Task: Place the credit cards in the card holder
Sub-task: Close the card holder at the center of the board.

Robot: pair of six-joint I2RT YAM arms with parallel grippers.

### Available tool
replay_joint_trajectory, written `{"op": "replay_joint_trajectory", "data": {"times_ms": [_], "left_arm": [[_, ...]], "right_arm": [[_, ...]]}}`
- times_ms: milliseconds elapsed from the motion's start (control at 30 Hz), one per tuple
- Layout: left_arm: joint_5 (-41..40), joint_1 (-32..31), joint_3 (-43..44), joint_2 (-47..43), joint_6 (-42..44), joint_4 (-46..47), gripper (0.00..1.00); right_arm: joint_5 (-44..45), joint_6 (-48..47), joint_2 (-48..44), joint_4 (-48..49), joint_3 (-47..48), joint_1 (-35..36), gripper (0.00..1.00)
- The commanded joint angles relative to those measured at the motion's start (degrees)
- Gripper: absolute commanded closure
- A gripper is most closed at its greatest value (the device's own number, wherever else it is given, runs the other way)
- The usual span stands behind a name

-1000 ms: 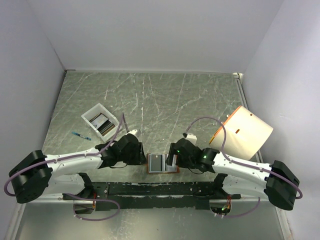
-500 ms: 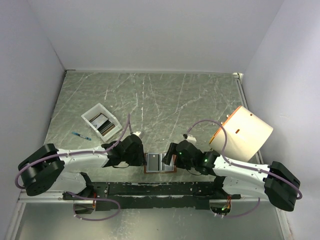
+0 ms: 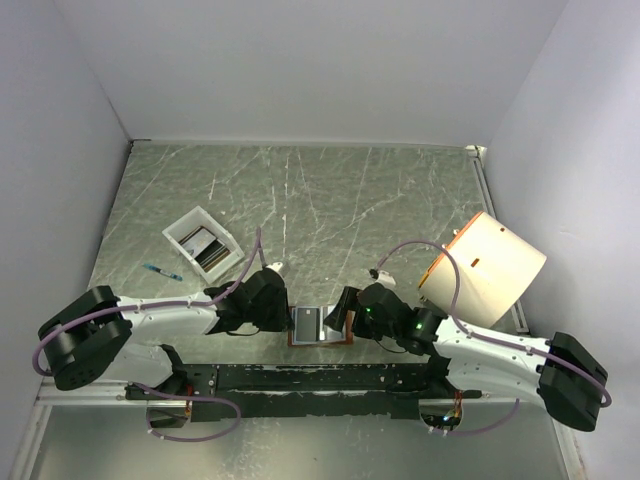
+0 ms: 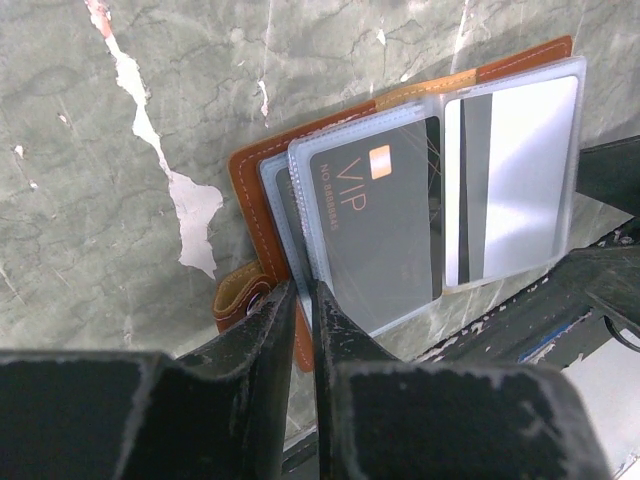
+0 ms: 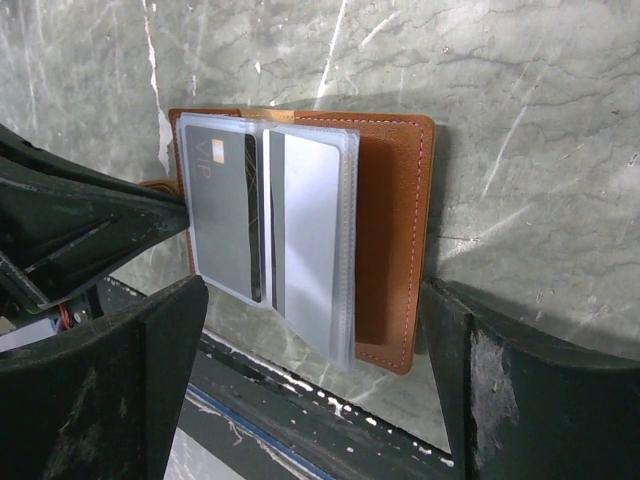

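Note:
The brown leather card holder (image 3: 322, 327) lies open on the marble table by the front edge. Its clear sleeves hold a dark grey VIP card (image 4: 370, 225) and a silver card with a dark stripe (image 4: 512, 180). My left gripper (image 4: 302, 292) is pinched shut on the left edge of the holder's sleeves, beside the snap tab (image 4: 240, 292). My right gripper (image 5: 315, 300) is open, its fingers spread just above the holder's right side. More credit cards (image 3: 203, 247) lie in the white tray.
The white tray (image 3: 180, 229) stands at the left. A small blue pen-like item (image 3: 162, 271) lies near it. A large cream cylinder with an orange rim (image 3: 487, 265) lies at the right. A black rail (image 3: 320, 378) runs along the front edge.
My left gripper closed on the holder's left edge. My right gripper turned slightly over the holder's right side. The holder slid slightly left.

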Motion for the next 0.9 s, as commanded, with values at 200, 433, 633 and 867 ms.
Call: {"op": "replay_joint_trajectory", "data": {"times_ms": [200,433,633,867], "left_arm": [[1.6,-0.3,-0.4,1.3,-0.1,2.4,0.77],[2.2,-0.3,-0.3,1.6,0.1,3.7,0.77],[2.6,-0.3,-0.2,2.0,-0.1,4.3,0.77],[2.6,-0.3,0.3,2.2,-0.3,4.3,0.77]], "right_arm": [[-1.5,0.9,-1.8,2.5,0.3,0.2,0.13],[-1.7,0.4,-3.4,2.2,0.7,0.2,0.14],[-1.9,-0.3,-3.9,1.7,1.9,0.2,0.14],[-4.7,-1.0,-3.4,4.9,2.1,0.2,0.15]]}}
